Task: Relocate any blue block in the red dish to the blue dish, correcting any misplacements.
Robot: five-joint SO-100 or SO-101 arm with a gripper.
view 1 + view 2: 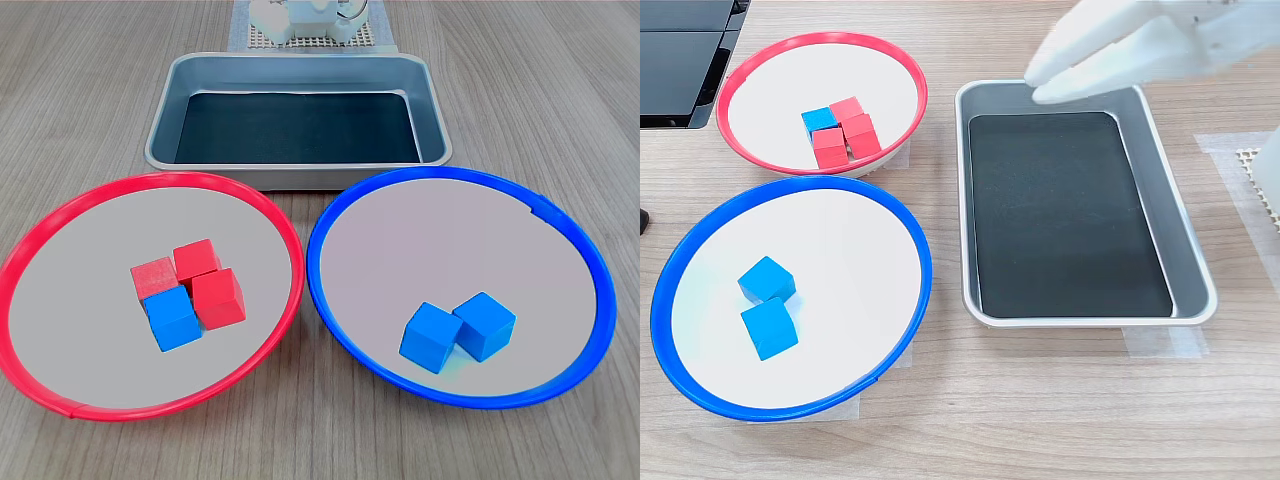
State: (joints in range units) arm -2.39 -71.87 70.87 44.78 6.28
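One blue block lies in the red dish, pressed against three red cubes. Two more blue blocks sit side by side in the blue dish. My white gripper hangs above the far end of the metal tray in the second exterior view, well apart from both dishes. Its fingers lie close together with nothing between them. In the first exterior view only the arm's base shows at the top edge.
A rectangular metal tray with a dark floor stands beyond the dishes in the first exterior view and holds nothing. A black device sits at the second exterior view's top left. The surface is a wooden table.
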